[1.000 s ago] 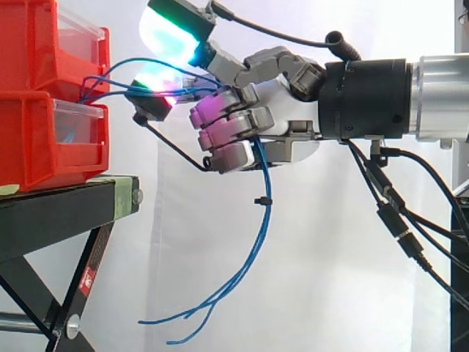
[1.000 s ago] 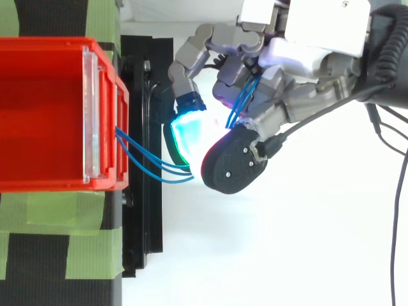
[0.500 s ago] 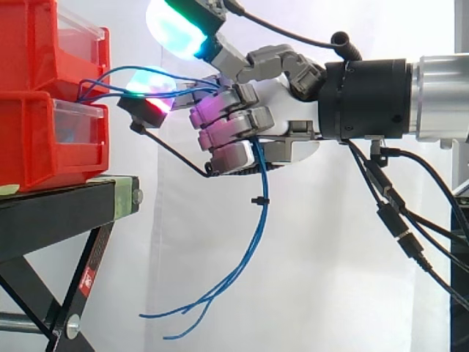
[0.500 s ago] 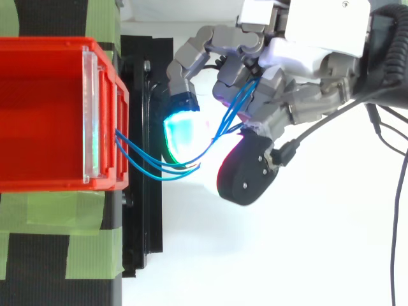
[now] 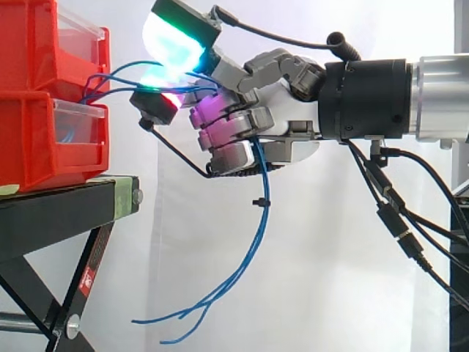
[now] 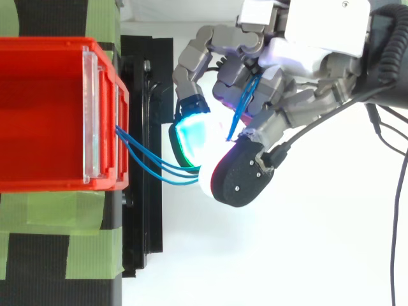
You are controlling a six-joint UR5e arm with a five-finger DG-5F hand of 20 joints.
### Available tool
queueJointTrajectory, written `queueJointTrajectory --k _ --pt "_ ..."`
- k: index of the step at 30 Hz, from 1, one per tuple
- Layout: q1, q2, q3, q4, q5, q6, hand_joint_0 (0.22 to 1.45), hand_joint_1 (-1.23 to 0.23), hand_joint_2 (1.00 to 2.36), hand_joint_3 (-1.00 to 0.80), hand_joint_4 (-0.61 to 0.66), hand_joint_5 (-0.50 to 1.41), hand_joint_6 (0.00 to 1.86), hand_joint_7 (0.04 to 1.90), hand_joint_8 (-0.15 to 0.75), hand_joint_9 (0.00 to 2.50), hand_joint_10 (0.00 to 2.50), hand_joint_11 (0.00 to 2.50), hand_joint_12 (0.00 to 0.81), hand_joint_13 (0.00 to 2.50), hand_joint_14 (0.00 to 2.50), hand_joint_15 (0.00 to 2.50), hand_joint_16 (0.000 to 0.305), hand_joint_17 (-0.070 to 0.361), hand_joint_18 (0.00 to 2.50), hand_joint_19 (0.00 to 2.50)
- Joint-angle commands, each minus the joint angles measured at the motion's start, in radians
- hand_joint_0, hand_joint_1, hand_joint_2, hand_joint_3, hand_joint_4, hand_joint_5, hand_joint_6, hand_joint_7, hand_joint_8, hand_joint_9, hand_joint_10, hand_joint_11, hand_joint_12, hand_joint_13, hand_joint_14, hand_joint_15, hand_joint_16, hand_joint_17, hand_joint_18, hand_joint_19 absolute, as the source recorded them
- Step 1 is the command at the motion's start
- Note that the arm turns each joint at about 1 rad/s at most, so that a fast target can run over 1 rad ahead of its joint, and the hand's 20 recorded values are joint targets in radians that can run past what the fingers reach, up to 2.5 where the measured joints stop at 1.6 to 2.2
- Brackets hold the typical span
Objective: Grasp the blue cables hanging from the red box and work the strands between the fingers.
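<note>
The hand (image 5: pixel 278 110) is curled round the cables (image 5: pixel 264 191), pads pinching the strands on its box (image 5: pixel 29 51) side. Roll them gently, I'd say; a hard tug could drag the box.

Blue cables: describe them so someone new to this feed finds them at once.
Find the stacked red bins on the black stand at the side view's left. The blue cables leave the bins' front, run right into the hand's curled fingers, then dangle below it with loose ends. Nothing else here is thin and blue.
</note>
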Motion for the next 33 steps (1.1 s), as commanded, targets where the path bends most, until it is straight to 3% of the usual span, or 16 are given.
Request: queueJointTrajectory --k 1,7,15,33 --pt "0.0 0.0 0.0 0.0 0.0 0.0 0.96 -0.65 1.0 -1.0 0.24 -0.21 1.5 0.88 0.481 1.31 2.5 2.5 0.598 1.75 2.5 1.54 0.228 0.171 2.46 0.84" --pt "0.0 0.0 0.0 0.0 0.0 -0.001 0.92 -0.49 1.0 -1.0 0.25 -0.15 1.59 0.9 0.481 1.31 2.5 2.5 0.598 1.75 2.5 1.54 0.228 0.171 2.46 0.84" --pt "0.0 0.0 0.0 0.001 0.0 -0.001 0.91 -0.46 1.0 -1.0 0.25 -0.08 1.61 0.92 0.481 1.31 2.5 2.5 0.598 1.75 2.5 1.54 0.228 0.171 2.46 0.84" --pt "0.0 0.0 0.0 0.001 0.0 -0.001 0.9 -0.41 1.0 -1.0 0.28 0.17 1.36 1.09 0.481 1.31 2.5 2.5 0.598 1.75 2.5 1.54 0.228 0.171 2.46 0.84"
